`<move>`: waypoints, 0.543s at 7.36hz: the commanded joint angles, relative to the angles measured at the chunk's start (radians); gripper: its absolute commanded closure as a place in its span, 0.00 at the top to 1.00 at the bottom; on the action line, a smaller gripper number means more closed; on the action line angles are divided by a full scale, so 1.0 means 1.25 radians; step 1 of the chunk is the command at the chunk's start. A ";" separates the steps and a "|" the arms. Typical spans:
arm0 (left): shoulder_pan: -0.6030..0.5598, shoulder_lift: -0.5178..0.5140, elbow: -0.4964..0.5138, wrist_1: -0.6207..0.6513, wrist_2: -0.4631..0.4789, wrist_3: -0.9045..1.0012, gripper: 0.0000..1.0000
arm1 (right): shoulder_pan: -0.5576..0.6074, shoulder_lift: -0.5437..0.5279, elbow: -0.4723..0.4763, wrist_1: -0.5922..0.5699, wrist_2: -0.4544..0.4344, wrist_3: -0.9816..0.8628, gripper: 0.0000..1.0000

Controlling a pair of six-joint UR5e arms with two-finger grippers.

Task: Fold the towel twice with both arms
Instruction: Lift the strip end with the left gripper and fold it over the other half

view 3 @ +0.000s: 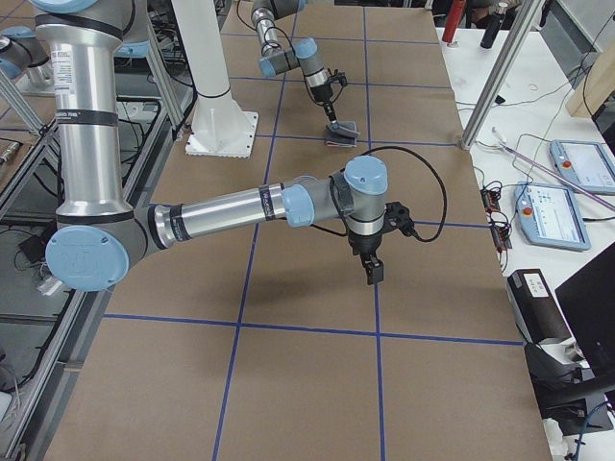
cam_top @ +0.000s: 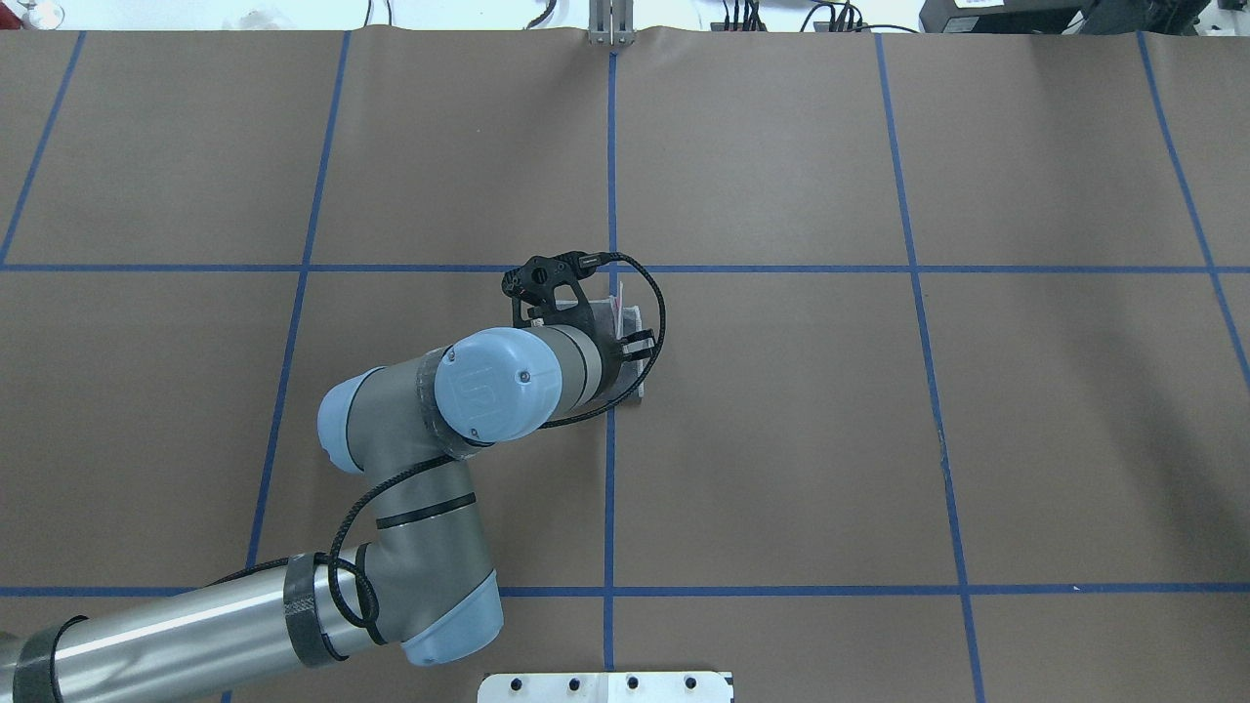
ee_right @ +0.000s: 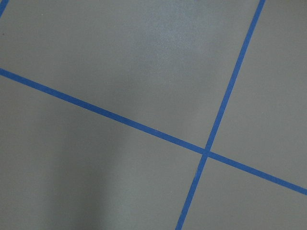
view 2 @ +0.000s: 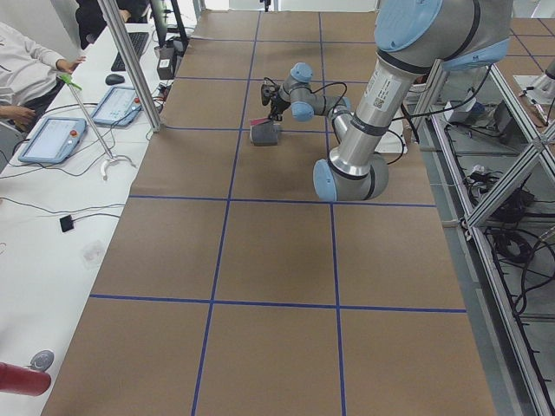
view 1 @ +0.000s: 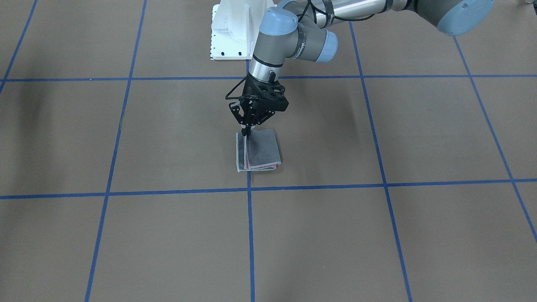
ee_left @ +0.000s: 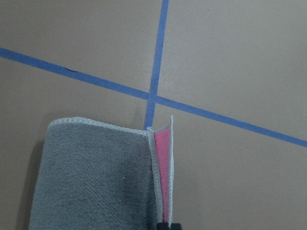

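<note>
The towel (view 1: 262,151) lies folded near the table's middle, dark grey face up, with pink showing at its edges. My left gripper (view 1: 247,133) points down at the towel's corner and is shut on the towel's edge. In the left wrist view a pink flap (ee_left: 164,158) stands upright beside the grey top layer (ee_left: 96,177). In the overhead view the left wrist covers most of the towel (cam_top: 633,314). My right gripper (view 3: 372,277) hangs over bare table, away from the towel (view 3: 342,132). It shows only in the exterior right view, and it is open.
The white pedestal base (view 1: 230,29) stands at the robot's side of the table. Blue tape lines (view 1: 250,235) divide the brown surface. An operators' desk with tablets (view 2: 52,139) and a metal post (view 2: 130,61) lies beyond the table's far edge.
</note>
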 commanded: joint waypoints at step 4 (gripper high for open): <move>0.005 -0.025 0.010 0.000 0.001 0.004 1.00 | -0.001 -0.002 -0.004 0.001 0.004 0.000 1.00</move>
